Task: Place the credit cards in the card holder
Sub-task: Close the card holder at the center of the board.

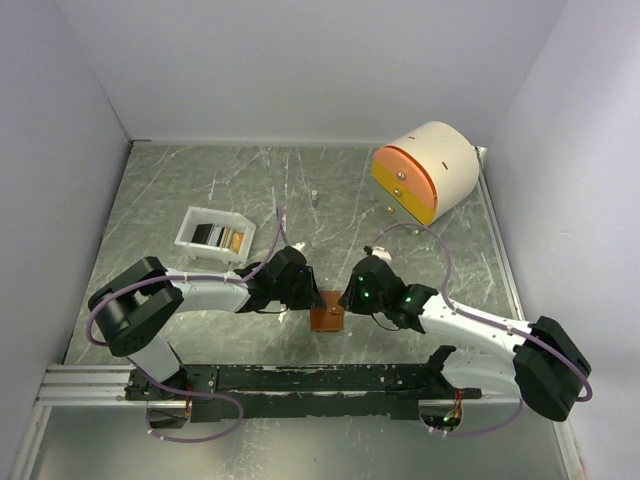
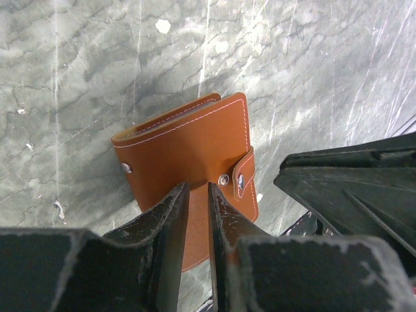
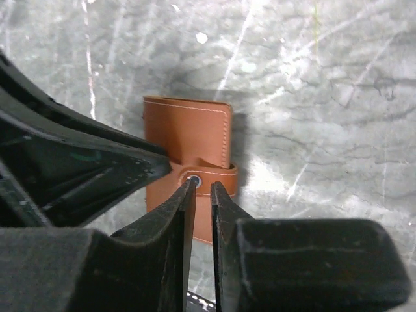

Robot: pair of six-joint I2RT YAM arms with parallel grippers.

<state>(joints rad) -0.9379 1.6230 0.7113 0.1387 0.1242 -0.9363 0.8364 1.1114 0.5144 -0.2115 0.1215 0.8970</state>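
The card holder [image 1: 327,318] lies snapped shut. My left gripper [image 2: 198,186] seems to steady its edge and my right gripper [image 3: 203,184] straddles its strap [image 3: 224,175], likely to unsnap it. Both stand a slit apart, and I cannot tell whether either grips. The credit cards [image 1: 222,237] sit up-left of it, in the white tray [image 1: 196,212].

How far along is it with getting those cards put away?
Nothing is finished yet: the credit cards sit in the white tray, and the card holder lies closed, its strap apparently snapped. In hand: the left gripper and right gripper are both down at it, the right at the snap. Left: open it, fetch and insert each card.
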